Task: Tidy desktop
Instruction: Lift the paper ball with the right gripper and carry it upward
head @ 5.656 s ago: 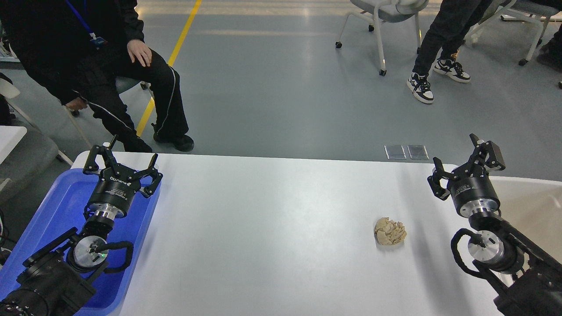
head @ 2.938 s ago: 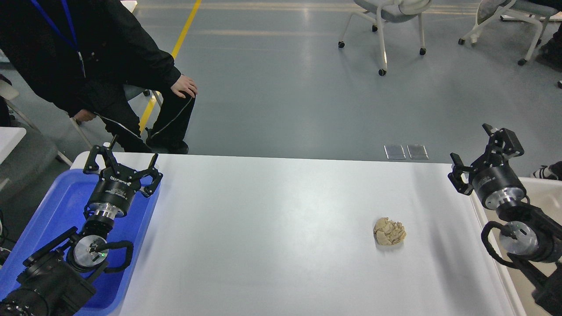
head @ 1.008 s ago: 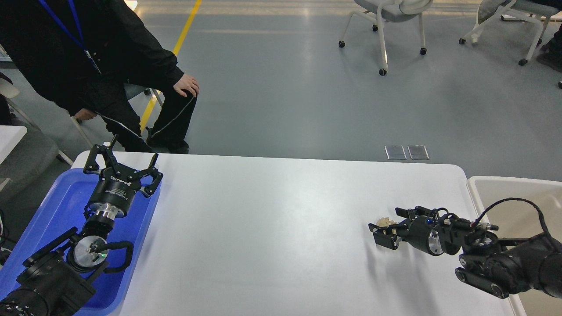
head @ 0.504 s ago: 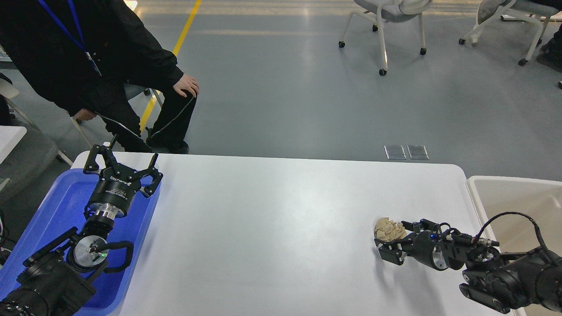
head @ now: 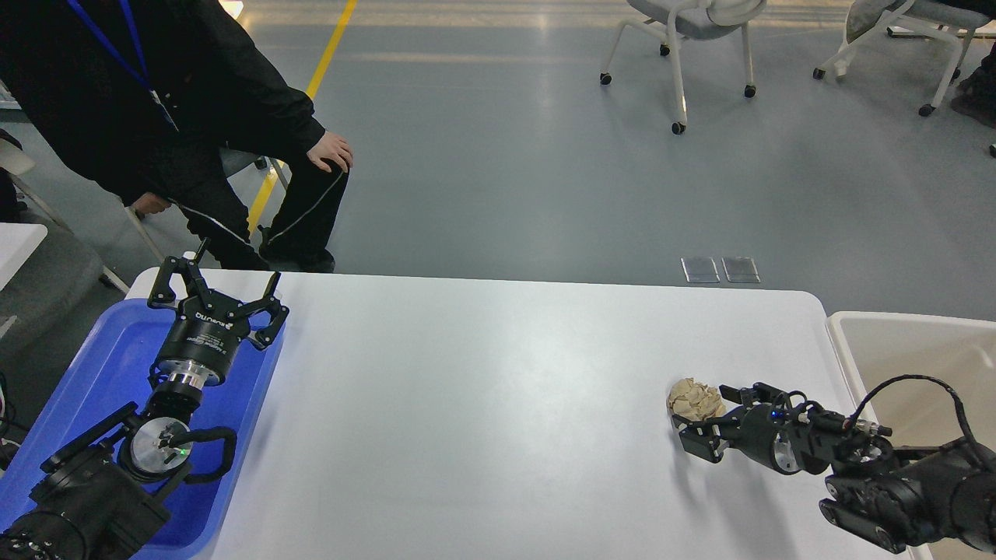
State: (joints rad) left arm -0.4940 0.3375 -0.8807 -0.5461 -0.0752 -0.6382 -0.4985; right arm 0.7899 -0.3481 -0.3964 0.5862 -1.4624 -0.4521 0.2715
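The white desktop (head: 482,404) fills the lower view. A crumpled beige paper ball (head: 692,397) lies on it at the right. My right gripper (head: 703,414) lies low over the desktop, pointing left, its fingers open. The ball sits at the mouth of the jaws, near the upper finger (head: 735,389); I cannot tell whether it touches. My left gripper (head: 216,294) points level toward the far side, open and empty, over the blue tray's far right corner.
A blue tray (head: 101,365) lies at the desktop's left edge under my left arm. A beige bin (head: 910,350) stands off the right edge. A seated person (head: 156,117) is behind the far left corner. Office chairs (head: 685,31) stand on the floor beyond.
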